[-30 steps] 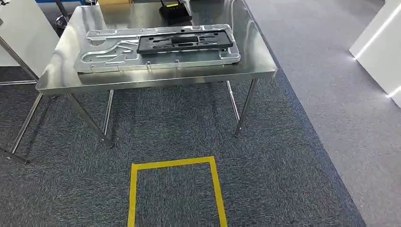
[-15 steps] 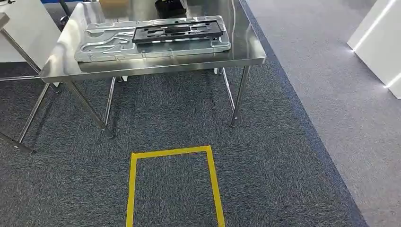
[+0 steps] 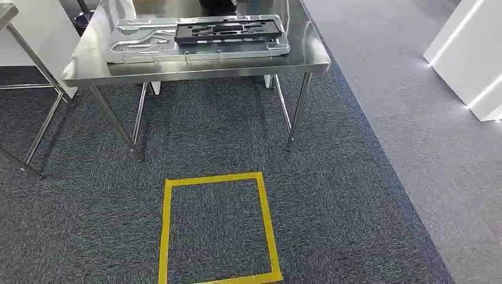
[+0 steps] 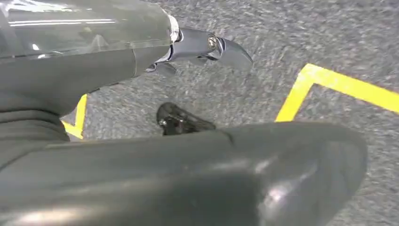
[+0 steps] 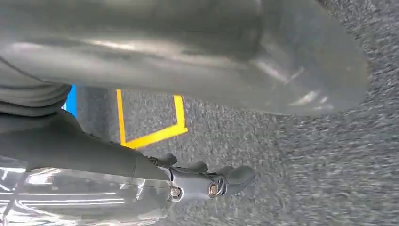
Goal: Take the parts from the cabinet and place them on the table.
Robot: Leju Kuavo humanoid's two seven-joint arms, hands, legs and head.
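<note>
On the steel table (image 3: 195, 70) at the top of the head view lies a large silver stamped metal panel (image 3: 148, 46). A black flat plastic part (image 3: 228, 29) rests on top of the panel. My left hand (image 4: 84, 70) hangs over the grey carpet with its fingers (image 4: 207, 47) apart from the thumb and nothing in it. My right hand (image 5: 94, 150) hangs the same way over the carpet, its dark fingers (image 5: 221, 181) stretched out and holding nothing.
A yellow tape rectangle (image 3: 164, 231) marks the dark carpet in front of the table. Another table's legs (image 3: 35, 118) stand at the left. A white cabinet (image 3: 467, 59) stands at the right on lighter grey carpet.
The whole head picture has shifted: the table sits higher and the tape rectangle shows more fully, so the camera has moved. The parts on the table lie as before.
</note>
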